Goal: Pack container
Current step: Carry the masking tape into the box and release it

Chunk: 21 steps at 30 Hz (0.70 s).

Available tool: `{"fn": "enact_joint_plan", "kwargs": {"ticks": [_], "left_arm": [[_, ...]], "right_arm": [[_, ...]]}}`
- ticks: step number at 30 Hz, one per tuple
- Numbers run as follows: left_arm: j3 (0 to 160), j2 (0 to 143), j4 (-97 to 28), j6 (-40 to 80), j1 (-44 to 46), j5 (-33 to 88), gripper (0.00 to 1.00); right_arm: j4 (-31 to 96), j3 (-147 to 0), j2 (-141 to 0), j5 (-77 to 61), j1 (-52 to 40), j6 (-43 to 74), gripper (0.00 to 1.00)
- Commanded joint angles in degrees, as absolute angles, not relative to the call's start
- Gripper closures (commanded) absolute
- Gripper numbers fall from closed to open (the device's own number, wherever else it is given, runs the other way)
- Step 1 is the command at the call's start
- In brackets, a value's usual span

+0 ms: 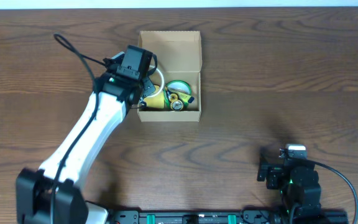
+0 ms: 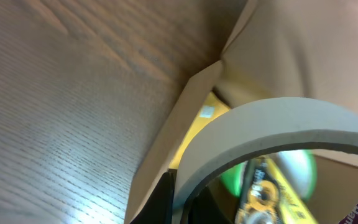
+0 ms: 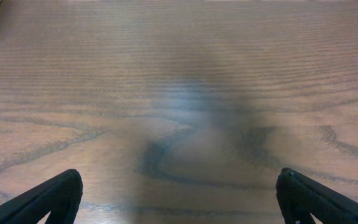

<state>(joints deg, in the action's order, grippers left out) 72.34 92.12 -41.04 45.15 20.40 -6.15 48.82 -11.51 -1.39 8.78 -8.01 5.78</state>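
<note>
The container [image 1: 188,57], a tan cardboard box with its flap lid open at the back, sits at the table's centre back. Inside lie a green round item [image 1: 179,87], a yellow item [image 1: 155,99] and a small yellow-and-black piece [image 1: 177,103]. My left gripper [image 1: 146,84] is over the box's left side, shut on the wall of a beige tape roll [image 2: 272,134], which it holds above the box's left wall [image 2: 173,143]. The green item [image 2: 291,171] shows through the ring. My right gripper [image 3: 179,202] is open and empty over bare table at the front right [image 1: 272,171].
The brown wooden table [image 1: 278,93] surrounds the box. A black cable [image 1: 73,50] loops off the left arm at the back left. A black rail [image 1: 197,218] runs along the front edge.
</note>
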Motion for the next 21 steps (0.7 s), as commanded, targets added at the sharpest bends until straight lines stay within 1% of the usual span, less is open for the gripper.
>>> {"fn": "enact_joint_plan", "kwargs": {"ticks": [1, 5, 9, 18, 19, 21], "left_arm": [[73.78, 95.07, -41.04, 43.20, 19.99, -2.85, 0.94], [73.78, 97.23, -40.93, 42.74, 20.58, -1.34, 0.94], [73.78, 97.38, -39.16, 38.76, 21.71, -0.36, 0.94], [73.78, 98.41, -42.09, 38.68, 22.59, -0.36, 0.94], [73.78, 99.11, -42.09, 38.68, 22.63, -0.36, 0.94], [73.78, 99.94, -41.95, 38.68, 22.90, -0.40, 0.83]], "right_arm": [[49.04, -11.11, -1.06, 8.97, -7.53, 5.06, 0.01], [49.04, -11.11, -1.06, 8.97, -7.53, 5.06, 0.01], [49.04, -11.11, -1.06, 8.97, -7.53, 5.06, 0.01], [49.04, -11.11, -1.06, 8.97, -7.53, 5.06, 0.01], [49.04, -11.11, -1.06, 8.97, -7.53, 5.06, 0.01], [49.04, -11.11, -1.06, 8.97, -7.53, 5.06, 0.01]]}}
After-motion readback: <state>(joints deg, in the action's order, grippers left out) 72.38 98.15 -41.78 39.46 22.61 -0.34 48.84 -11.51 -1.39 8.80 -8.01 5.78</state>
